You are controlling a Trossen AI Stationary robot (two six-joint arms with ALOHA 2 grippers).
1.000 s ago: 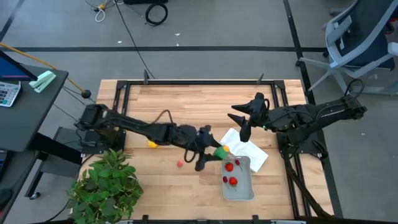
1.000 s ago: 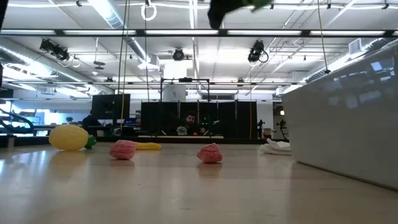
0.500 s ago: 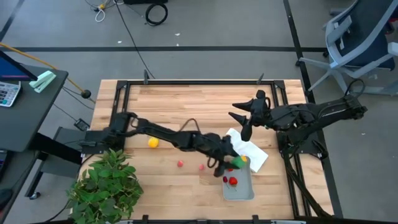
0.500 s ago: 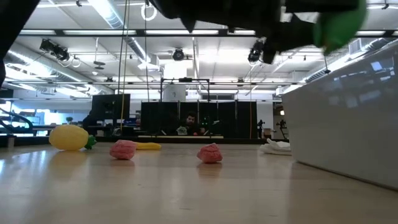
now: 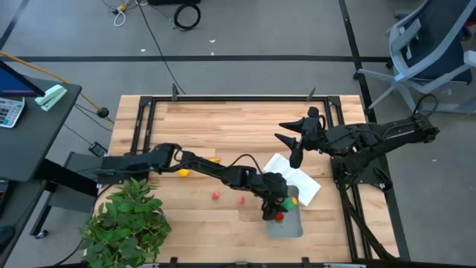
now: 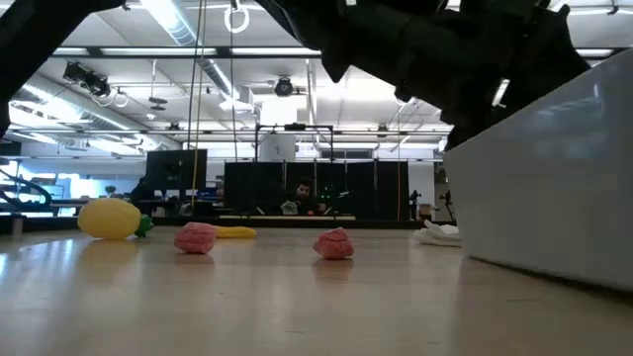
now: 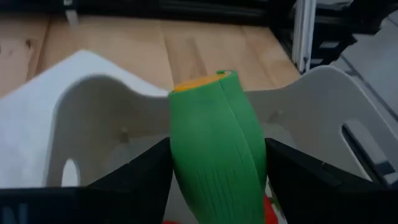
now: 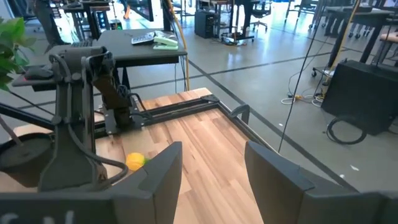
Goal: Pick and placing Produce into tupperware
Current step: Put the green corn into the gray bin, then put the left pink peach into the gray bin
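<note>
My left gripper (image 5: 280, 202) reaches across the table and hangs over the pale grey tupperware (image 5: 291, 223), shut on the green oval (image 5: 286, 201). In the left wrist view the green oval (image 7: 214, 149) fills the gap of my left gripper (image 7: 214, 177), with the tupperware wall (image 7: 93, 93) behind it. Red pieces (image 5: 279, 217) lie inside the container. On the wood rest a yellow lemon (image 5: 182, 173), a thin orange-yellow piece (image 5: 214, 159) and two red pieces (image 5: 216, 196) (image 5: 242, 199). My right gripper (image 5: 292, 143) hovers open over the far right of the table. My left gripper pinches the green oval between its two fingers (image 7: 143, 171), one on each long side (image 7: 180, 155). The oval's orange-tipped end (image 7: 199, 83) points away from the wrist. The fingers come slanting down from the table's left. The oval is lifted clear, above the inside of the tupperware.
A white cloth (image 5: 301, 181) lies just beyond the tupperware on the far right side. A large leafy plant (image 5: 126, 219) stands at the near left corner. In the low view the tupperware wall (image 6: 554, 188) rises at the right, the lemon (image 6: 111, 218) and red pieces (image 6: 196, 237) at the left.
My left gripper has carried the green oval toward the table's right and near edge, from beside the tupperware to above it, and has come down. The arm has stretched out along the table. The gripper has stayed shut on the oval.
</note>
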